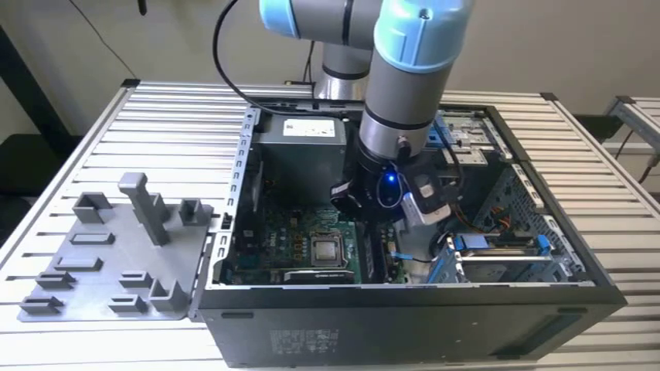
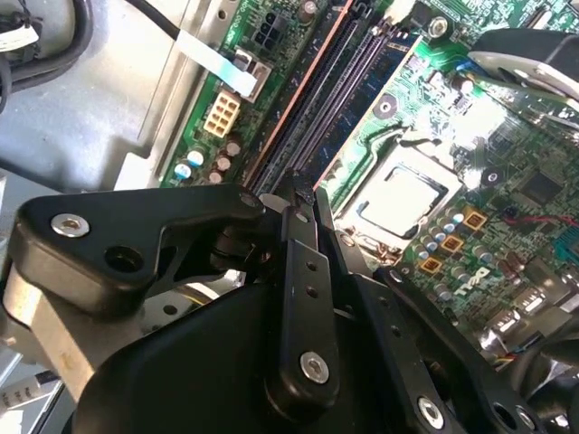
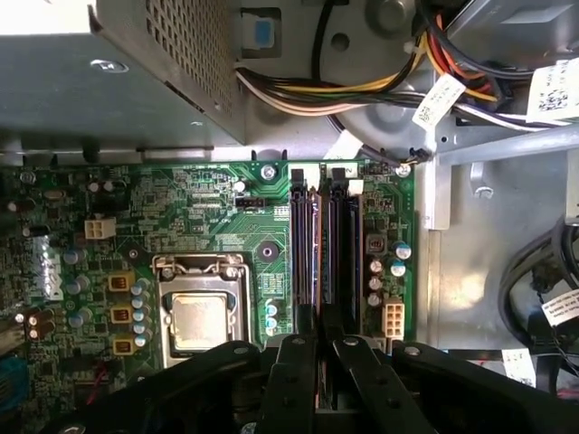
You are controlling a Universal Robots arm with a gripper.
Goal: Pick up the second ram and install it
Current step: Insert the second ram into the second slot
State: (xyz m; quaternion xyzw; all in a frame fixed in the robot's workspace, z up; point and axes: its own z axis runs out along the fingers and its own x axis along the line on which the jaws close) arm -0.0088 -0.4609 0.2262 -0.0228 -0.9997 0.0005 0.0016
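While the jaws (image 3: 318, 362) grip the second ram (image 3: 316, 262) at the motherboard (image 3: 190, 217) slots, labels stay unreadable

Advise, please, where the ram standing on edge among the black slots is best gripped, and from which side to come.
Probably by its two flat faces, midway along the upper long edge, coming straight down from above. The ram stands thin and upright along the slots, which flank it closely, so only the top edge is free. The gripper hangs over its middle part.
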